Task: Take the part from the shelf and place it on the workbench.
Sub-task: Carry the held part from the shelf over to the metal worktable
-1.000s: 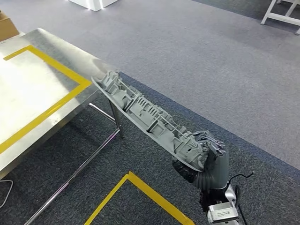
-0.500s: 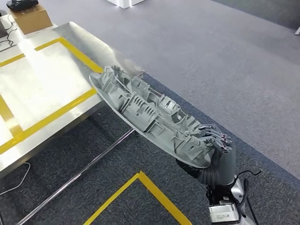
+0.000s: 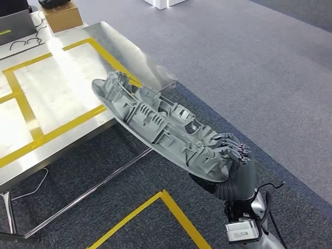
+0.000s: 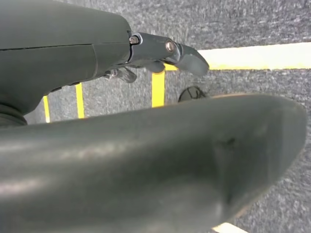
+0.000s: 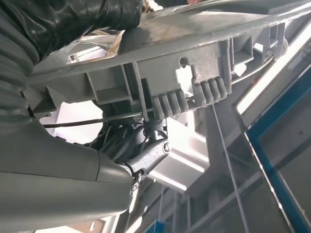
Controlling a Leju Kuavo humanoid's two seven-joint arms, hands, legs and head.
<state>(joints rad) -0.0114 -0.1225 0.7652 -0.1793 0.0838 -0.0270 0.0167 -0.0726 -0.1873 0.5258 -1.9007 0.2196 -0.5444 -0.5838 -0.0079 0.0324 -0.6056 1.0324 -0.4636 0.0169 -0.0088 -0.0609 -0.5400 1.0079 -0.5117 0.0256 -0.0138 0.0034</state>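
A long grey plastic part [image 3: 156, 127], ribbed on its upper side, hangs in the air; my right hand [image 3: 235, 166] grips its near end from below. Its far tip reaches over the near corner of the steel workbench [image 3: 58, 93], which is marked with yellow tape rectangles. In the right wrist view the part [image 5: 183, 53] runs across above my right hand [image 5: 143, 150], whose fingers curl up onto its ribs. My left hand [image 4: 110, 121] hangs over the carpet, its thumb and a dark finger apart with nothing between them.
A cardboard box [image 3: 63, 15] with a dark device on it and a grey bin [image 3: 13, 23] with cables sit at the bench's far end. Yellow tape [image 3: 156, 207] marks the dark carpet below. The bench's steel rail [image 3: 98, 187] runs near the floor.
The whole view has swung left, bringing more of the workbench in. The part, still held in my right hand, now reaches further over the bench's corner.
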